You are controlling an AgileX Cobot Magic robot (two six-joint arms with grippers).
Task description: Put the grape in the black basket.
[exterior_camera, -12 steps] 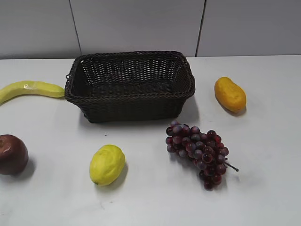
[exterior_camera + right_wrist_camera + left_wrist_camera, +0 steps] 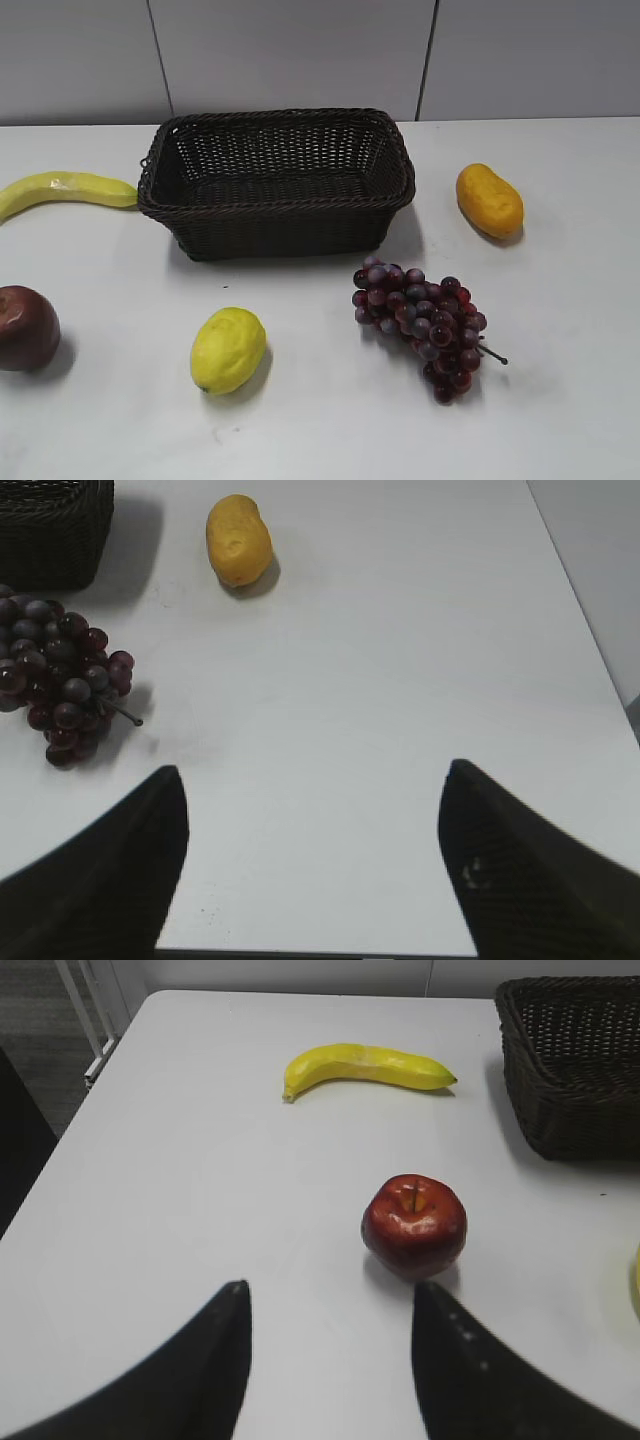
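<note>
The grape (image 2: 420,322), a dark red-purple bunch with a thin stem, lies on the white table in front of the black basket's right corner; it also shows at the left of the right wrist view (image 2: 62,688). The black basket (image 2: 275,206) stands empty at the table's middle back, with its corner in the left wrist view (image 2: 575,1070) and the right wrist view (image 2: 50,535). My right gripper (image 2: 314,776) is open and empty, right of and nearer than the grape. My left gripper (image 2: 330,1288) is open and empty, just short of the apple. Neither gripper shows in the exterior view.
A dark red apple (image 2: 25,328) sits at the front left, also in the left wrist view (image 2: 413,1222). A lemon (image 2: 228,349) lies front centre. A banana (image 2: 62,190) lies left of the basket. An orange-yellow fruit (image 2: 489,200) lies right of the basket.
</note>
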